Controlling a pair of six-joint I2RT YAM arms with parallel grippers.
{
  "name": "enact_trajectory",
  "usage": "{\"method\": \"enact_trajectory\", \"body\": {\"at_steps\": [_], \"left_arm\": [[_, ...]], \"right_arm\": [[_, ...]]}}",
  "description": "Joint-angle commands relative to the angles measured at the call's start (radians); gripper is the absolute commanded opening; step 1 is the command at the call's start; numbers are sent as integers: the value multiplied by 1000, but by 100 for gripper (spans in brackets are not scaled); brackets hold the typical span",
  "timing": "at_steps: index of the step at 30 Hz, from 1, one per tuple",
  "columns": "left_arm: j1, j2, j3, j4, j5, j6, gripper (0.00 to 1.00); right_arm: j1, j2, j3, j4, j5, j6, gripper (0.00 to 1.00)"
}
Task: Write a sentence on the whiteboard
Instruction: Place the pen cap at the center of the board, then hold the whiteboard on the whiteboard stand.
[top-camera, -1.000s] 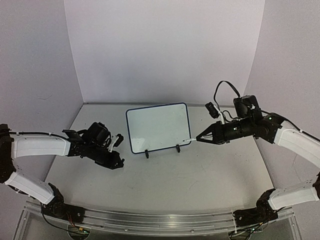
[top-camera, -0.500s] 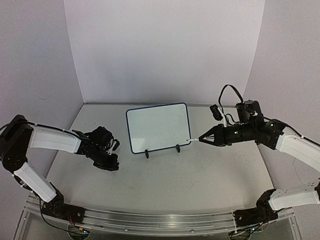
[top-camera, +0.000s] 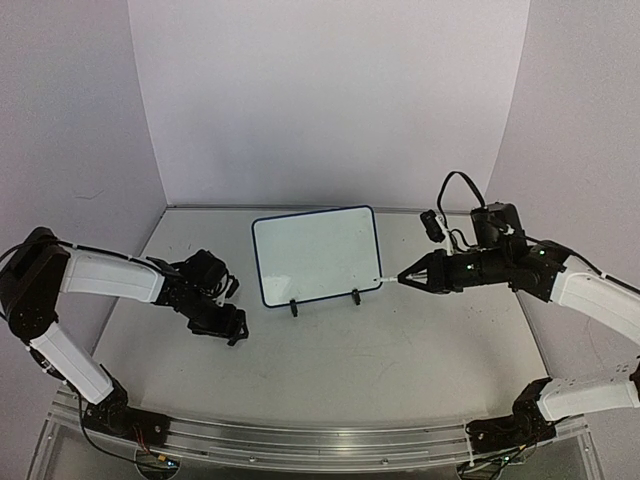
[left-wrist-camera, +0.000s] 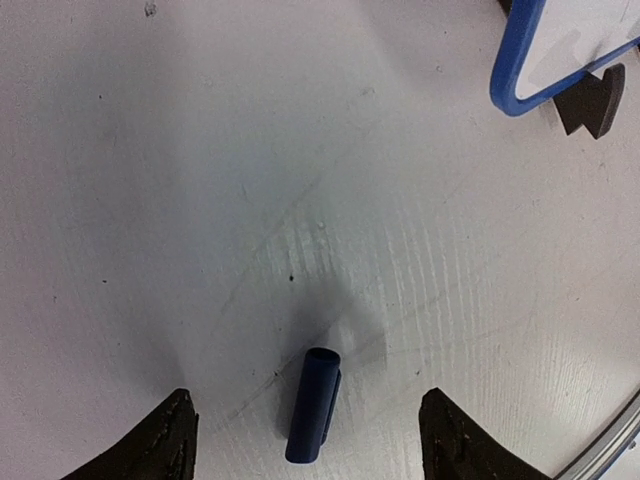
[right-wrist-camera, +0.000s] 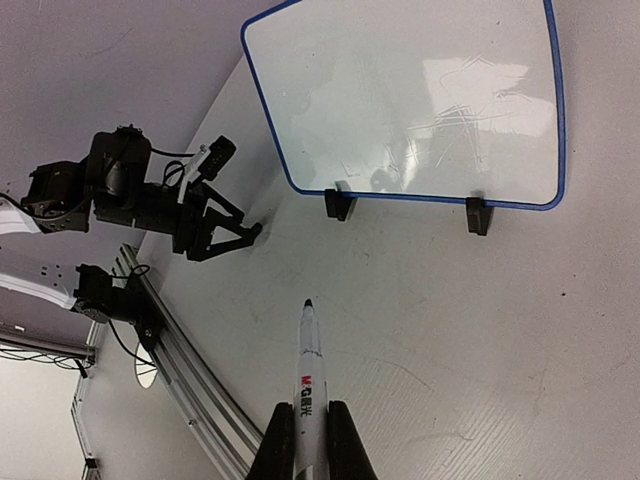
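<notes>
Because writing needs a bare nib aimed at the surface, the right gripper (top-camera: 403, 277) is clamping its fingers shut around a slim white plastic marker (right-wrist-camera: 308, 370), and the dark tip is pointing at the lower right corner of the whiteboard (top-camera: 317, 255), a small rectangular white board with rounded corners and a thin dark-blue frame. The nib is hanging just beside that corner; whether it is touching I cannot tell. The whiteboard is standing tilted near the back middle of the pale grey table (top-camera: 400, 350), propped so its face is meeting the marker. No sentence is showing on it: the surface is looking blank apart from glare.

The left gripper (top-camera: 235, 327) is hovering low to the board's left with its fingers spread apart and gripping nothing, while a short dark-blue cylindrical cap (left-wrist-camera: 312, 403) is lying free on the table between them, probably parked out of the way.

Counting: one whiteboard, two black clip feet (top-camera: 293, 308), one marker, one cap, two grippers.
</notes>
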Motion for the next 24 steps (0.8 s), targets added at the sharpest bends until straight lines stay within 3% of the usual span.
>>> {"method": "enact_trajectory", "body": {"at_steps": [1, 3, 7, 13, 19, 24], "left_arm": [[18, -74, 66, -42, -11, 29, 85], [39, -103, 107, -81, 13, 60, 90], [134, -131, 229, -135, 193, 159, 91], [254, -6, 456, -179, 437, 332, 91], [334, 97, 503, -5, 606, 288, 88], [334, 174, 590, -22, 652, 332, 82]], "right_arm": [[24, -22, 1, 51, 51, 12, 0], [43, -24, 1, 69, 76, 18, 0], [76, -20, -8, 153, 119, 48, 0], [117, 42, -5, 293, 157, 92, 0], [182, 134, 44, 350, 201, 102, 0], [206, 204, 67, 411, 208, 109, 0]]}}
